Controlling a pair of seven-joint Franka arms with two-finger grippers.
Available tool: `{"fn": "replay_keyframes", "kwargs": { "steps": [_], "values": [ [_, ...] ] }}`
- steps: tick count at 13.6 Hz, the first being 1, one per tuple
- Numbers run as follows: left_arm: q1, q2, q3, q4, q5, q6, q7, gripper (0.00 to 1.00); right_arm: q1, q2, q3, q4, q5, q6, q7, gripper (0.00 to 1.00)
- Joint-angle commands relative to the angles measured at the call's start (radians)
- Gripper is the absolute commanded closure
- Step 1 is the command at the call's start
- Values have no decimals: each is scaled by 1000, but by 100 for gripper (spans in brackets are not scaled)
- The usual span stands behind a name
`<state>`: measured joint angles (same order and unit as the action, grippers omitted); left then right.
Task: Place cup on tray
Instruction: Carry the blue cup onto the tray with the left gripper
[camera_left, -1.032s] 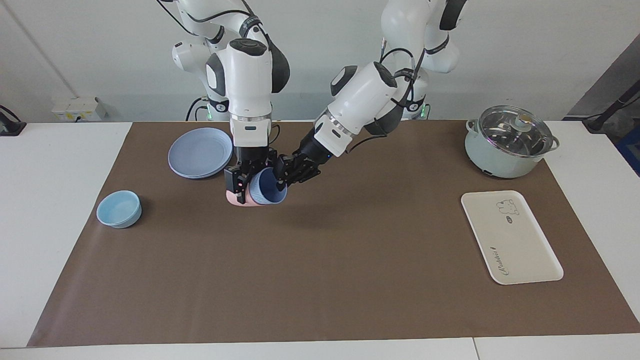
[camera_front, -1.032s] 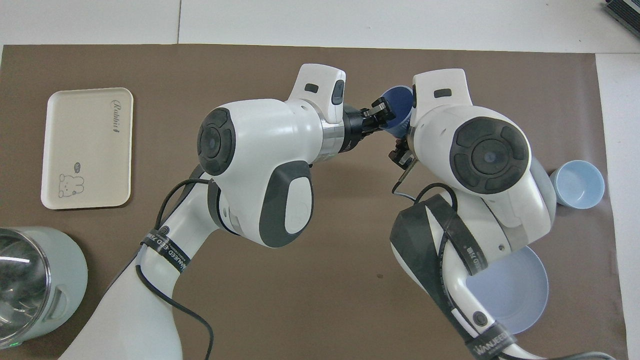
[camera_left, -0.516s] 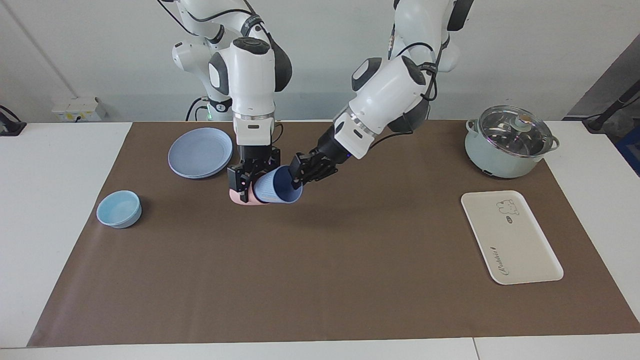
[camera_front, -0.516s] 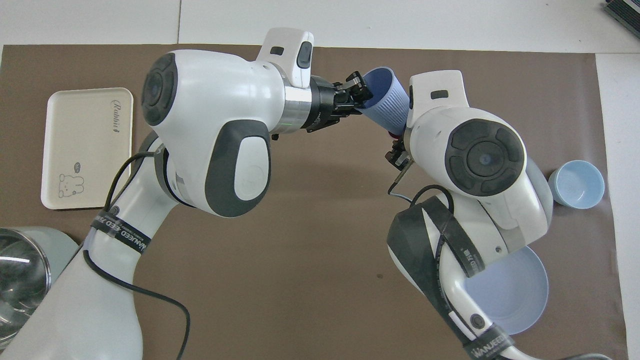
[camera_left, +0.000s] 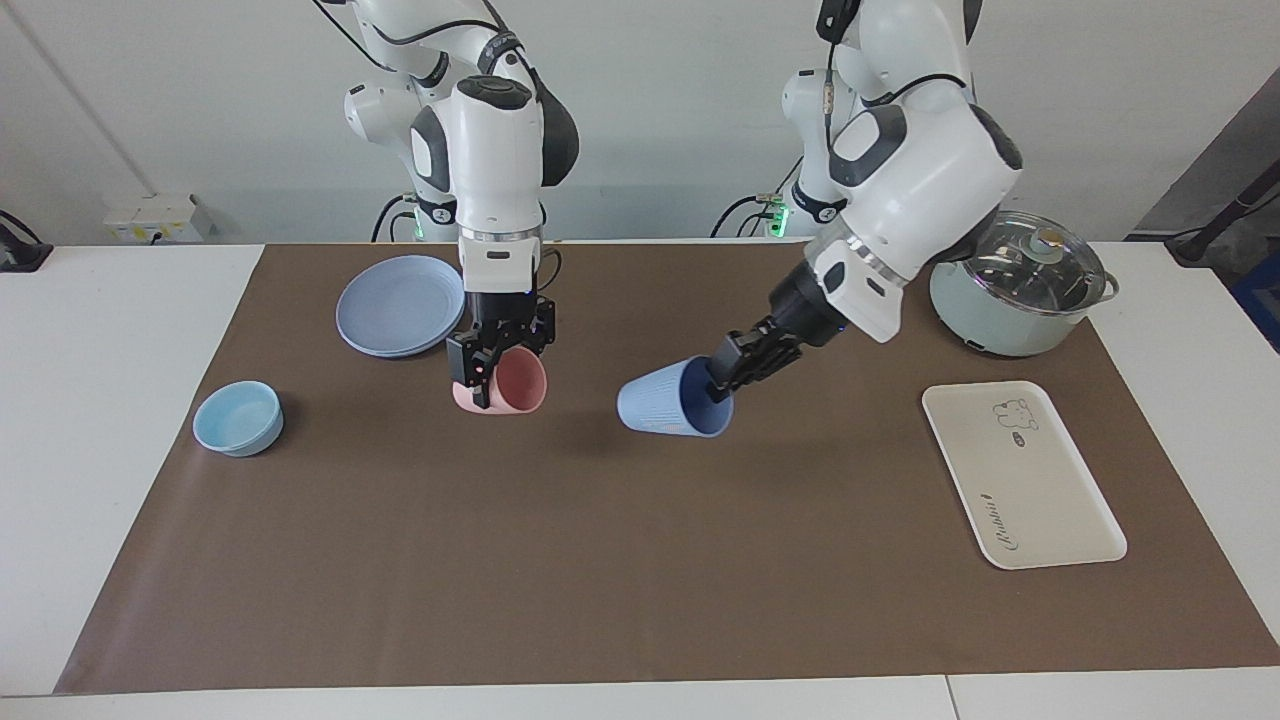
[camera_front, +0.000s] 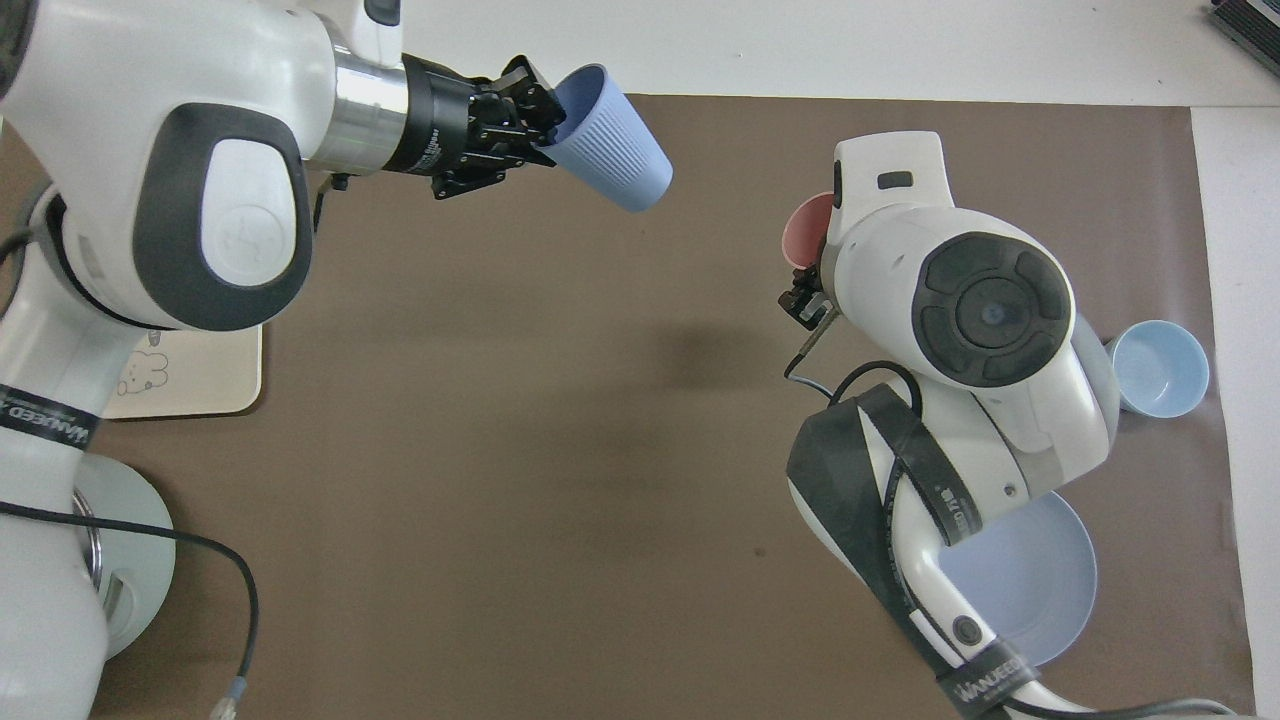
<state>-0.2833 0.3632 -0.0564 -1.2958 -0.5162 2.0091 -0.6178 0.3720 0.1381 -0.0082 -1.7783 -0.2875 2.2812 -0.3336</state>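
The periwinkle-blue cup (camera_left: 662, 408) hangs tilted on its side in the air over the middle of the brown mat. My left gripper (camera_left: 722, 385) is shut on its rim, one finger inside the mouth; both also show in the overhead view, the cup (camera_front: 612, 142) and the gripper (camera_front: 538, 108). The cream tray (camera_left: 1022, 480) lies flat at the left arm's end of the mat; in the overhead view the tray (camera_front: 205, 375) is mostly hidden under the left arm. My right gripper (camera_left: 486, 374) is held wide around the salmon-pink cup (camera_left: 512, 385), which hangs tipped in the air.
A round blue plate (camera_left: 400, 305) lies close to the right gripper, nearer to the robots. A light-blue bowl (camera_left: 238, 418) stands at the right arm's end of the mat. A lidded pale-green pot (camera_left: 1020, 285) stands nearer to the robots than the tray.
My left gripper has pulled the blue cup out of the pink cup and carried it toward the left arm's end. The right gripper has stayed on the pink cup.
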Motion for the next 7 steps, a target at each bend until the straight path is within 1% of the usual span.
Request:
{"fn": "replay_keyframes", "kwargs": {
  "steps": [1, 2, 4, 6, 7],
  "values": [
    [99, -88, -8, -6, 99, -142, 106, 100, -68, 18, 8, -6, 86, 92, 13, 100],
    [142, -92, -10, -13, 125, -150, 159, 100, -83, 23, 7, -10, 155, 131, 1, 100],
    [209, -115, -11, -60, 240, -156, 316, 100, -139, 26, 8, -42, 259, 219, -77, 100],
    [294, -151, -11, -146, 263, -127, 535, 100, -182, 28, 8, -62, 467, 273, -235, 100],
    [337, -170, -11, -190, 263, -84, 637, 100, -215, 35, 8, -73, 604, 296, -348, 100]
  ]
}}
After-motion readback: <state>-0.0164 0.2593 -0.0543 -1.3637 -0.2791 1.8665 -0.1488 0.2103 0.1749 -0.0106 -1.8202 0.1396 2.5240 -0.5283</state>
